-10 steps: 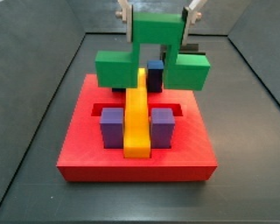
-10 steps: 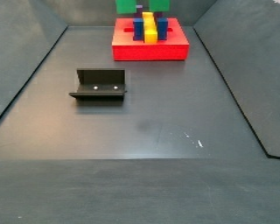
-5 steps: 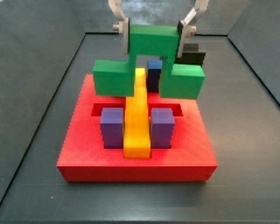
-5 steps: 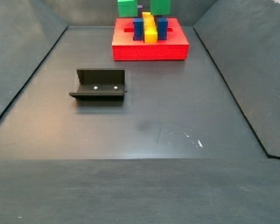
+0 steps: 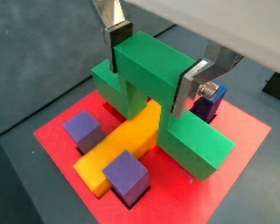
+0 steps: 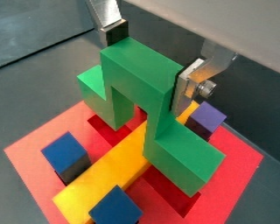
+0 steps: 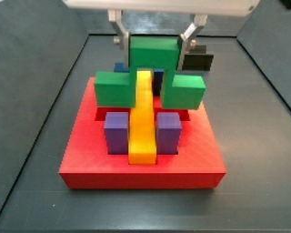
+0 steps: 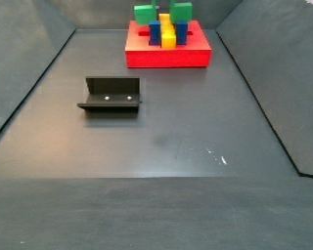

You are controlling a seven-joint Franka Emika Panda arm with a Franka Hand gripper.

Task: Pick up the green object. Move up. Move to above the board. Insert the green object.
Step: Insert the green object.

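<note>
In a side view the gripper (image 7: pixel 155 44) clamps the green object (image 7: pixel 149 80), legs down, crosswise over the board's (image 7: pixel 143 164) yellow bar (image 7: pixel 142 118).

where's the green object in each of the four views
Wrist view: green object mid-frame, gripper clamped on its raised bridge.
Wrist view: centre, straddling the yellow bar.
Side view: upper middle, over the board's far half.
Side view: top edge, small.
Shared landmark: the yellow bar.
</note>
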